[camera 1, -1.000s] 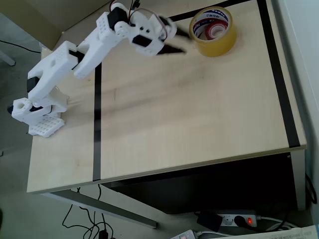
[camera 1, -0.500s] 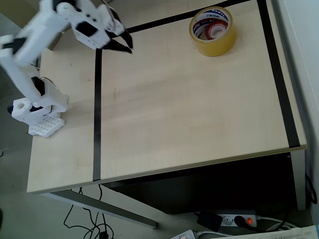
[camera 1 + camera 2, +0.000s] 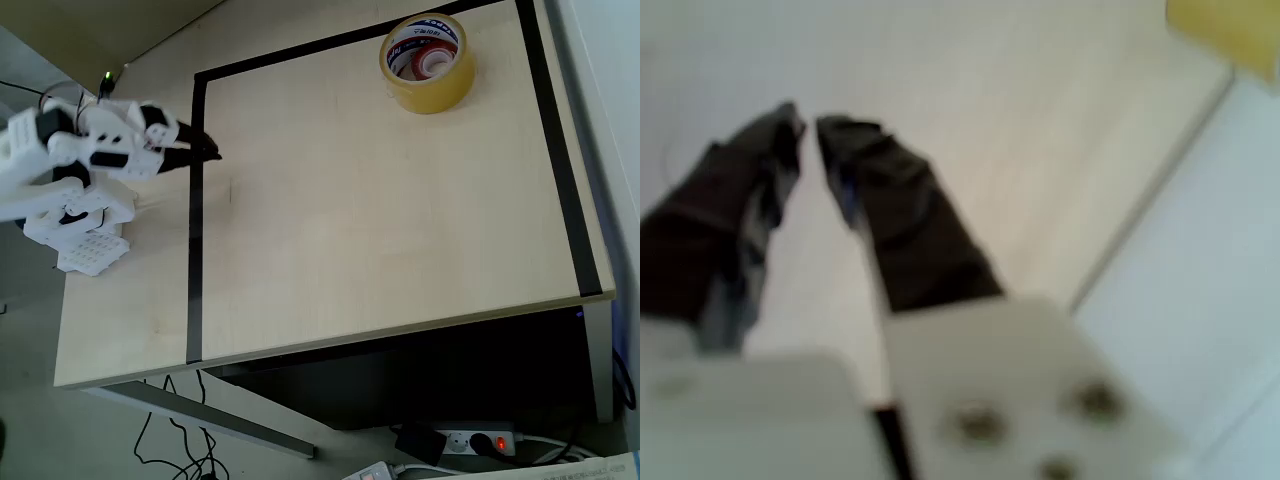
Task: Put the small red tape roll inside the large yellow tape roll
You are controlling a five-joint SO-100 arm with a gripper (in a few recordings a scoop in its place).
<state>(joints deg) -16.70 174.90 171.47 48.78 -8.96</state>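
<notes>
The small translucent red tape roll (image 3: 435, 62) is already sitting inside the wide yellow packing-tape ring (image 3: 428, 64) at the table's far corner, while the empty black-fingered gripper (image 3: 205, 152), nearly closed, is hovering well apart, needing only parking.

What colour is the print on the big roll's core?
Blue and red on white, large yellow tape roll, overhead view.

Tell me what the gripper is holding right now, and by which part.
Nothing. The gripper has its dark fingers nearly together with nothing between them; the small translucent red tape roll sits inside the large yellow tape roll.
</notes>
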